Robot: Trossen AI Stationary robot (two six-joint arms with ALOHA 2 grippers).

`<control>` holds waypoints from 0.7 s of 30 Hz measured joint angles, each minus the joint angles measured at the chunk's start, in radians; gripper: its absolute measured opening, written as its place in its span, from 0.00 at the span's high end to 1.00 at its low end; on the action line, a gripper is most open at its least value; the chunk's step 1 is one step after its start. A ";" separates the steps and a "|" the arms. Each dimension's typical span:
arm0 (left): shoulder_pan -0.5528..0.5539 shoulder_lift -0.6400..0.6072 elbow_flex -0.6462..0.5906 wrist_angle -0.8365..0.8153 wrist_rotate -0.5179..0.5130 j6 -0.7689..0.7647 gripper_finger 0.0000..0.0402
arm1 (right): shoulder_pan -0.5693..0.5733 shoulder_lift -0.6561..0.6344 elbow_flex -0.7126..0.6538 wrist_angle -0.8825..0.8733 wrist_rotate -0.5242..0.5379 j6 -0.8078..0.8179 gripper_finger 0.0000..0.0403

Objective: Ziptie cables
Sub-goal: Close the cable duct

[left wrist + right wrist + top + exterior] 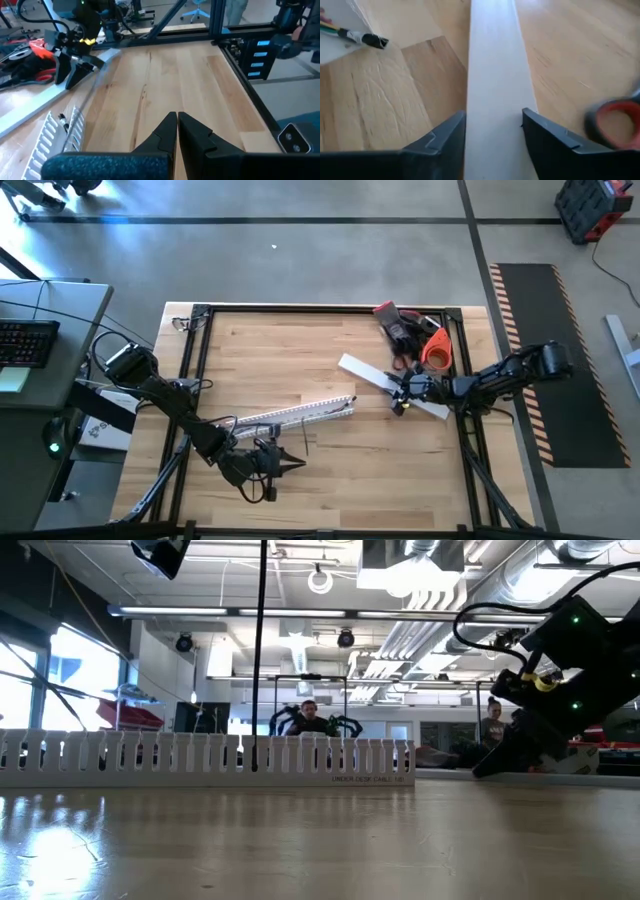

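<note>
- My right claw (pixel 494 135) sits right of centre in the high view, fingers spread to either side of a flat white strip (pixel 495 75) lying on the worktop (pixel 300 350), not yet clamped on it.
- My left claw (pixel 178 131) is closed and empty, lower left in the high view.
- Cables (pixel 350 31): coloured ends at the right wrist view's upper left.
- Slotted duct (pixel 295 413) lies centre.

The cables (pixel 351 34) show only by one end, where thin green, yellow and reddish wires run close together into a short dark tip, lying limp and flat on the end of the white slotted duct, a little apart from the long flat white strip (pixel 495 75).
</note>
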 joint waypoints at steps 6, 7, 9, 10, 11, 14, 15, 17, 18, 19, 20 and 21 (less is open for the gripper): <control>0.000 0.000 0.000 0.003 -0.001 0.009 1.00 | 0.056 0.031 0.036 0.012 -0.001 0.044 0.71; 0.000 0.000 0.000 0.003 0.000 0.009 1.00 | 0.061 0.031 0.047 0.001 -0.005 0.046 0.74; 0.000 0.000 0.000 0.004 -0.001 0.009 1.00 | 0.073 0.032 0.072 -0.015 -0.004 0.038 0.78; 0.000 0.000 0.000 0.004 -0.001 0.009 1.00 | 0.078 0.034 0.087 -0.025 0.003 0.020 0.79; 0.000 0.000 0.000 0.003 -0.001 0.009 1.00 | 0.080 0.034 0.104 -0.032 0.012 -0.005 0.79; 0.000 0.000 0.000 0.004 -0.001 0.009 1.00 | 0.084 0.036 0.161 -0.072 0.020 -0.086 0.75; 0.000 0.000 0.000 0.004 -0.001 0.009 1.00 | 0.084 0.036 0.186 -0.091 0.022 -0.105 0.72; 0.000 0.000 0.000 0.004 -0.001 0.009 1.00 | 0.083 0.035 0.233 -0.145 0.033 -0.137 0.66; 0.000 0.000 0.000 0.004 -0.001 0.009 1.00 | 0.082 0.035 0.253 -0.179 0.039 -0.154 0.62; 0.000 0.000 0.000 0.004 -0.001 0.009 1.00 | 0.082 0.035 0.270 -0.212 0.044 -0.174 0.57; 0.000 0.000 0.000 0.004 -0.002 0.009 1.00 | 0.082 0.035 0.286 -0.239 0.046 -0.195 0.53; 0.000 0.000 0.000 0.004 -0.001 0.009 1.00 | 0.080 0.034 0.298 -0.252 0.047 -0.217 0.48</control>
